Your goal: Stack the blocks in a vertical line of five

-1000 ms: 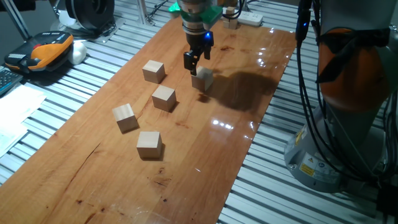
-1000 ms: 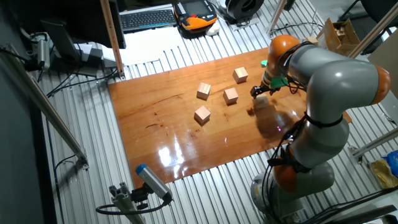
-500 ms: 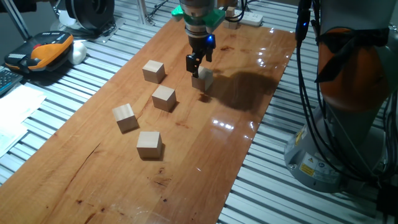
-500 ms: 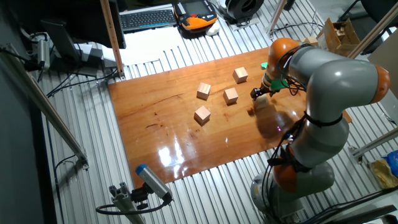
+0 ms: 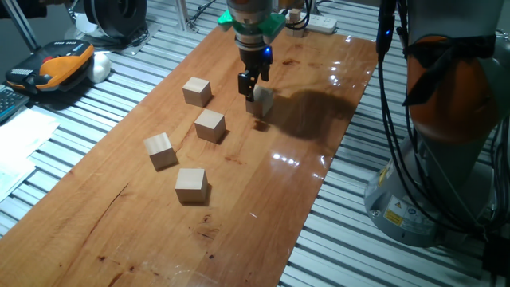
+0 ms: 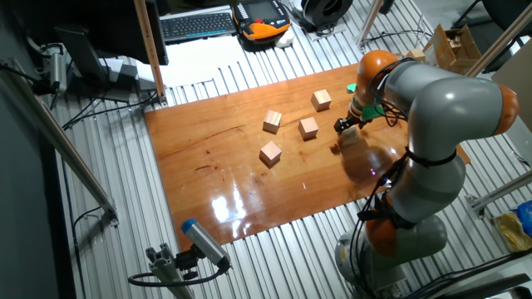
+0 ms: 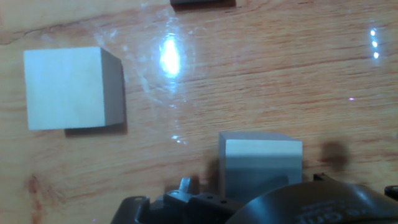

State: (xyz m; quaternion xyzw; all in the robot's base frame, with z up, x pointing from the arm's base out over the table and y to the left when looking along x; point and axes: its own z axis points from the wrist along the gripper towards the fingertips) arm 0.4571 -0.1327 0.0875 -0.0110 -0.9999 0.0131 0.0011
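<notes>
Progress: no stacking has begun. All five blocks rest singly on the bench [image 5: 319, 104], none on top of another, so the whole column remains to be built.

Block positions, one fixed view: four blocks lie apart from each other on the left half of the board. These are the far block [image 5: 196, 91], the middle block [image 5: 209, 125], the left block [image 5: 159, 151] and the near block [image 5: 191, 185]. The fifth block [image 5: 261, 100] sits alone toward the robot's side of the board, well apart from the near and left blocks and nearer to the middle one.

Tool: the tool [image 5: 250, 86] hangs directly over the fifth block, its fingertips at about the level of the block's upper edge. The hand view shows this block [image 7: 262, 163] just ahead of the tool body, with another block [image 7: 69, 87] off to the side. The fingers cannot be made out clearly there. The jaws stand apart; the block appears seated on the bench, not lifted.

Judgement: this is the approach to the first pick.
</notes>
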